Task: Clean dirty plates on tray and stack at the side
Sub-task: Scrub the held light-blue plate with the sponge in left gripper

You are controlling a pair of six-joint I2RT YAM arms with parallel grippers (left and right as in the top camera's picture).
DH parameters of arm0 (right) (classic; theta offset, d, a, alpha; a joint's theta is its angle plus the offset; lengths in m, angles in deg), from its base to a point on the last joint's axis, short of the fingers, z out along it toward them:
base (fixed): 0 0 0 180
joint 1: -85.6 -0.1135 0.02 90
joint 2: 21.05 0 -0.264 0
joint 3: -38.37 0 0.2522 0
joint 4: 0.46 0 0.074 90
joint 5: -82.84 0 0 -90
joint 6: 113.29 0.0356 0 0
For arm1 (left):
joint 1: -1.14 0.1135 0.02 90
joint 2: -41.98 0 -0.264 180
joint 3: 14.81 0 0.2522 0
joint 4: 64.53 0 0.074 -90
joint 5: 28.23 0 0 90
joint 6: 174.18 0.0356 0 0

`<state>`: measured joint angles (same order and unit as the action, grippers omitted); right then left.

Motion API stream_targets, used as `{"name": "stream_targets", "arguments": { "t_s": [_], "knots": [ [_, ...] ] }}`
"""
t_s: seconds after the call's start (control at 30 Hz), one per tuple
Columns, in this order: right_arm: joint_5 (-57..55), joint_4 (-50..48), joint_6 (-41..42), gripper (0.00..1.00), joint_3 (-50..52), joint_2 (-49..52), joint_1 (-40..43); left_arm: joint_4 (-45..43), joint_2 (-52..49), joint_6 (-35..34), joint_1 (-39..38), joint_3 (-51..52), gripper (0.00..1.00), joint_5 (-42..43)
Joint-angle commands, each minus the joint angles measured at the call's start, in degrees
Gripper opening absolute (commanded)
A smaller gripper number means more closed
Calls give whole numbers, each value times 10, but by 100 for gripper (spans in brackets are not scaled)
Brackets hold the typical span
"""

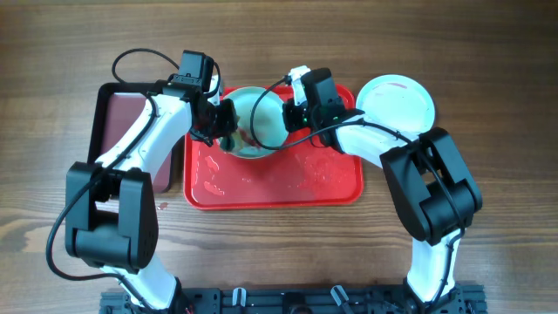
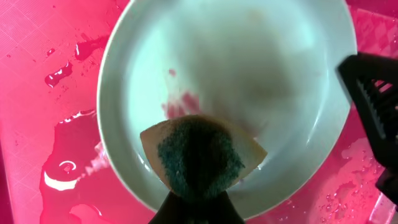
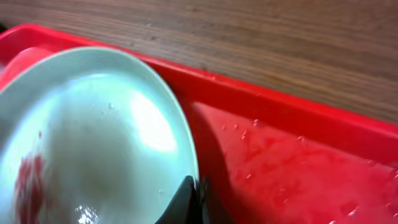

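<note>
Bottom-left of plate (image 3: 93, 143) off-frame

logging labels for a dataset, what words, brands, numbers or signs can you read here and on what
None can be read in any view.
The red tray, the light blue plate, the sponge, the white plate and the maroon tray show no print; their marks are only smears and water drops.

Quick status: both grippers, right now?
Left gripper: shut on the sponge, which is pressed against the plate.
Right gripper: fingers shut on the plate's rim.
</note>
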<state>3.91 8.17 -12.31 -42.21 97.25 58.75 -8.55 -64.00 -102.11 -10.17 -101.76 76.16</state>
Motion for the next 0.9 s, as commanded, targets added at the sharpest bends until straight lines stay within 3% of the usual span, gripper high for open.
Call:
{"name": "stream_targets", "arguments": {
  "t_s": [0.0, 0.17, 0.43, 0.47, 0.5, 0.57, 0.87],
  "knots": [
    [25, 32, 104, 4, -6, 15, -17, -2, -7, -7, -2, 1, 4, -6],
    [28, 163, 332, 4, -15, 11, -29, -2, -7, -7, -2, 1, 4, -6],
    [34, 374, 292, 8, -63, -28, -28, -2, -7, -7, -2, 1, 4, -6],
    [38, 393, 282, 12, -64, -30, -28, -2, -7, -7, -2, 1, 4, -6],
    [40, 403, 279, 30, -64, -30, -28, -2, -7, -7, -2, 1, 4, -6],
    [40, 401, 262, 100, -67, -32, -28, -2, -7, -7, -2, 1, 4, -6],
    [-49, 325, 122, 96, -90, -32, -23, -2, -7, -7, -2, 1, 4, -6]
  ]
}}
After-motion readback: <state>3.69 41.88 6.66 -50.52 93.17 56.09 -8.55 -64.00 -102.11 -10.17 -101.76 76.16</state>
